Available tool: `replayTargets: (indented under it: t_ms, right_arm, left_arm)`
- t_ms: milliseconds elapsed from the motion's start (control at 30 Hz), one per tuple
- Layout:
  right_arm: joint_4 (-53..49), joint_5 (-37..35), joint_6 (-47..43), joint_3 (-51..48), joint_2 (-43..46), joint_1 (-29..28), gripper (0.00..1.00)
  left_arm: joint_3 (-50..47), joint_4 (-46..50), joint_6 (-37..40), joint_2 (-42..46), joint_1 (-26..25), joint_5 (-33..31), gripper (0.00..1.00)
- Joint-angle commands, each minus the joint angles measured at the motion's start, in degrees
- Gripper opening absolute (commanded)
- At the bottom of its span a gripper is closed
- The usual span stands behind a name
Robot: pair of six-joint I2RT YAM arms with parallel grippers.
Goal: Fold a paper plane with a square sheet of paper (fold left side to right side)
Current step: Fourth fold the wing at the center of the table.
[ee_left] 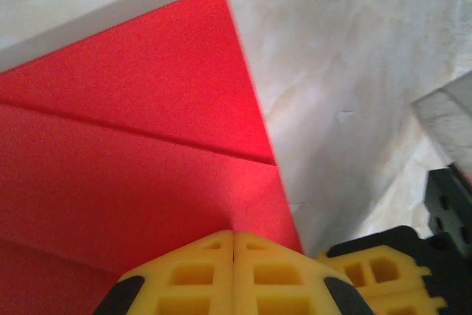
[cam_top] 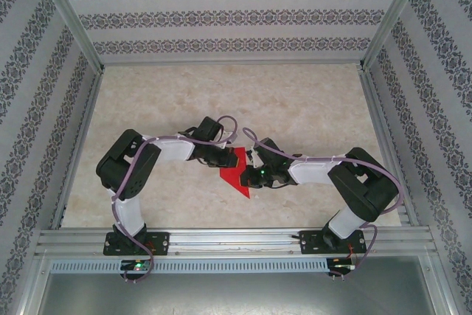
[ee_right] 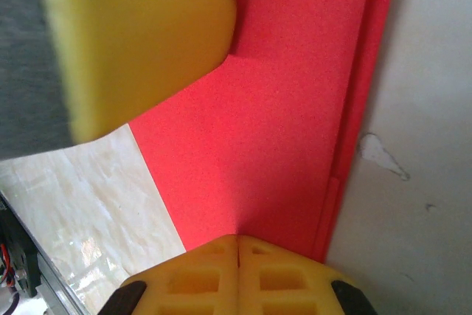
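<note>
Your left gripper (ee_left: 234,241) pinched tight, empty, tips over folded red paper (cam_top: 237,175), mid-table toward near edge. Your right gripper (ee_right: 237,245) same, empty, over paper's opposite side. Grippers crowd close; far half of table (cam_top: 221,94) wide free.

You're looking at a pale marbled tabletop (cam_top: 310,108). 3 walls (cam_top: 228,12) around it, white with dark patterned bands. Aluminium rails (cam_top: 236,240) along near edge; slotted strip (cam_top: 236,265) just below them in your view.
</note>
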State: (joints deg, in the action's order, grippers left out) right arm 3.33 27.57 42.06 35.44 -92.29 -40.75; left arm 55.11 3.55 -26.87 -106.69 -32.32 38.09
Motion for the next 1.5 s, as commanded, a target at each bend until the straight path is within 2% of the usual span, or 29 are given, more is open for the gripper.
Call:
replayTargets:
  t_ms: [0, 433, 767, 1000, 1467]
  right_arm:
    - [-8.5, -2.7, 0.6, -1.4, -2.4, -1.3, 0.00]
    - [-8.4, -1.0, 2.5, 3.1, 6.6, -2.5, 0.00]
    - [-0.3, -1.5, 6.5, 1.3, 2.8, -4.7, 0.00]
    - [-0.2, -3.4, 7.2, 0.8, 0.4, -4.6, 0.00]
    - [-1.4, -4.9, 7.9, -2.5, 2.1, -4.2, 0.00]
  left_arm:
    - [-0.8, -1.3, -0.6, -1.3, -0.7, -2.1, 0.00]
    - [-2.4, 0.6, 0.2, -1.9, -0.7, -4.9, 0.00]
    - [-2.4, 0.0, -0.1, -2.2, -0.7, -4.4, 0.00]
    - [-2.4, 0.0, -0.2, -2.2, -0.8, -4.5, 0.00]
    - [-1.9, 0.5, 0.5, -2.9, -0.7, -5.8, 0.00]
